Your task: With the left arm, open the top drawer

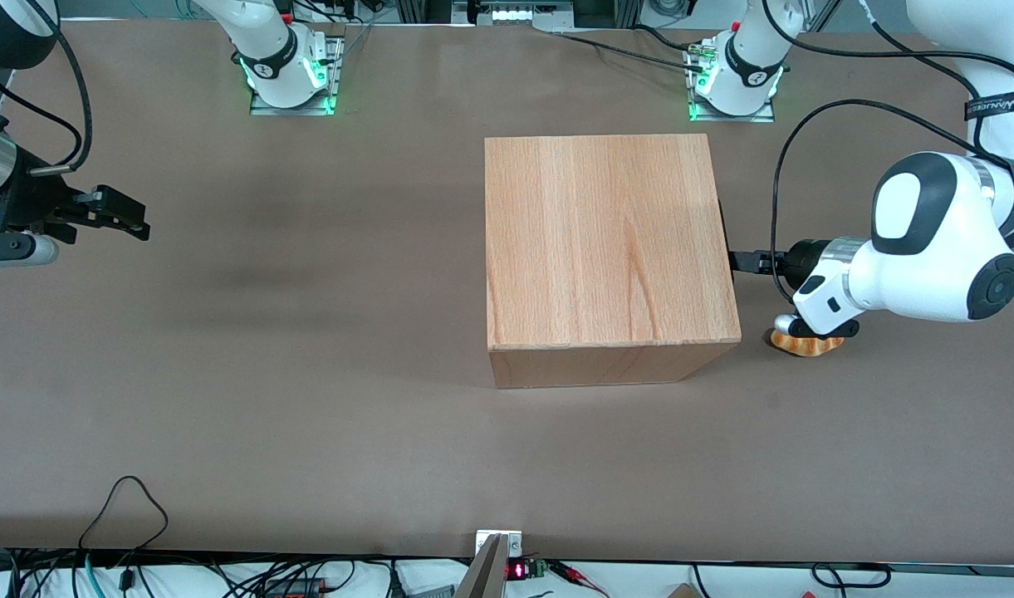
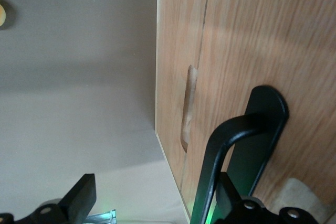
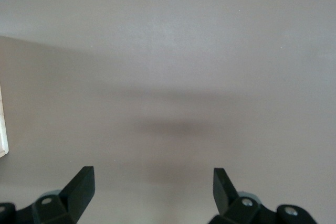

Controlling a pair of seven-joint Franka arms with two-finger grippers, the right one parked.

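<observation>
Your black two-finger gripper [image 2: 152, 203] sits spread wide, holding nothing, against the oak-coloured drawer front [image 2: 247, 51] facing the working arm's end, one finger [image 2: 79, 198] outside the long black bar handle [image 2: 220, 156].

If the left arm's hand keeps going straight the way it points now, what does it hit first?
The hand is at the drawer face of the wooden box. Going straight on, it would most likely meet the black bar handle, which lies by one finger, then the drawer front.
</observation>
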